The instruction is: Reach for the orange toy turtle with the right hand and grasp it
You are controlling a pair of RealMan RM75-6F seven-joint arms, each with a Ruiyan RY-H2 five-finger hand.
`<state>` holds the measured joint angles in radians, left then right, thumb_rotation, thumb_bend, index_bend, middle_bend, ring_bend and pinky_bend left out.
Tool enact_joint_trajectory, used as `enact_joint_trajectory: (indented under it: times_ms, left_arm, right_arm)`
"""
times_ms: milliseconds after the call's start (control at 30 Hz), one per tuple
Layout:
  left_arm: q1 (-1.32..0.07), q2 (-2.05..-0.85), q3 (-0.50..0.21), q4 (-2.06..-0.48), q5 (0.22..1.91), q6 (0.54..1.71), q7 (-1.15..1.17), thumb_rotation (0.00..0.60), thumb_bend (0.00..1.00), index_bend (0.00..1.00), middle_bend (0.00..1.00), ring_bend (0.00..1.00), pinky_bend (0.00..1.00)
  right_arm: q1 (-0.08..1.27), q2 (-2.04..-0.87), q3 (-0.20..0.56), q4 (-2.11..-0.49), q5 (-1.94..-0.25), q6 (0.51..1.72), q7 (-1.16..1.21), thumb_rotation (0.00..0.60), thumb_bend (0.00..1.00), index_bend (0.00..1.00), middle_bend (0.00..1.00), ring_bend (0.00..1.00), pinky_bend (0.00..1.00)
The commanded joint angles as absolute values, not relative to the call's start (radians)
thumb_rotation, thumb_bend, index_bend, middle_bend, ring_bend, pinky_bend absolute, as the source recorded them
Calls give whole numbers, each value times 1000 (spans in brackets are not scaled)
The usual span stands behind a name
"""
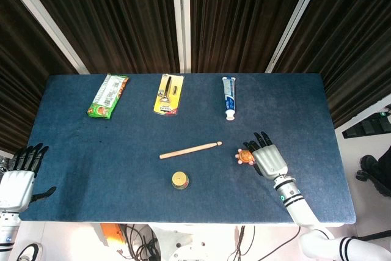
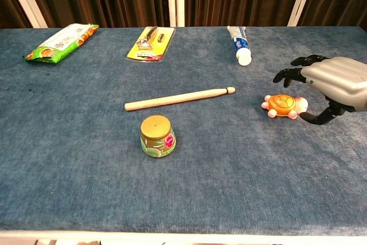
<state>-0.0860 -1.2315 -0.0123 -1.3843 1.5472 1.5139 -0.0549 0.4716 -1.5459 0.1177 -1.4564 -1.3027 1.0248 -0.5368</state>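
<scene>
The orange toy turtle (image 2: 283, 106) is sitting on the blue table (image 2: 241, 164), right of the wooden drumstick (image 2: 180, 98) and below the toothpaste tube (image 1: 228, 97). The right hand (image 2: 330, 87) is hovering just beside the turtle's right end, fingers spread apart above it and thumb reaching low toward it, holding nothing; contact cannot be confirmed. The left hand (image 1: 18, 178) is hanging off the table's left edge, fingers apart and empty. A small painted pot (image 2: 157, 136) is standing below the drumstick. A green snack packet (image 1: 108, 95) and a yellow razor pack (image 1: 168, 94) are lying along the far edge
</scene>
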Motion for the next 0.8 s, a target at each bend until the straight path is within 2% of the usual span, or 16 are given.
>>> enact_joint_trajectory:
  times_ms: [33, 233, 433, 533, 700, 800]
  left_arm:
    - [-84, -1229, -12, -1383, 1547, 1516, -56, 600, 60, 58, 0, 0, 0]
    - [-82, -1227, -12, -1378, 1545, 1516, -66, 600, 60, 58, 0, 0, 0]
    - [-79, -1231, -10, -1373, 1546, 1518, -71, 600, 60, 58, 0, 0, 0]
    - [-79, -1230, -11, -1372, 1546, 1518, -72, 600, 59, 58, 0, 0, 0]
    - [-79, -1233, -10, -1368, 1544, 1513, -75, 600, 60, 58, 0, 0, 0]
    - [-80, -1234, -10, -1364, 1545, 1512, -78, 600, 60, 58, 0, 0, 0]
  right_arm:
    - [479, -1559, 114, -1447, -1296, 1027, -548, 600, 291, 221, 235, 0, 0]
    - [483, -1579, 103, -1428, -1298, 1047, -555, 600, 299, 325, 326, 12, 0]
    - [488, -1617, 90, -1371, -1325, 1071, -542, 600, 314, 506, 498, 130, 0]
    - [491, -1643, 80, -1324, -1353, 1087, -527, 600, 326, 634, 632, 222, 0]
    - [489, -1683, 66, -1253, -1403, 1126, -483, 600, 369, 909, 838, 353, 0]
    - [489, -1692, 57, -1221, -1432, 1143, -449, 600, 403, 992, 914, 402, 0]
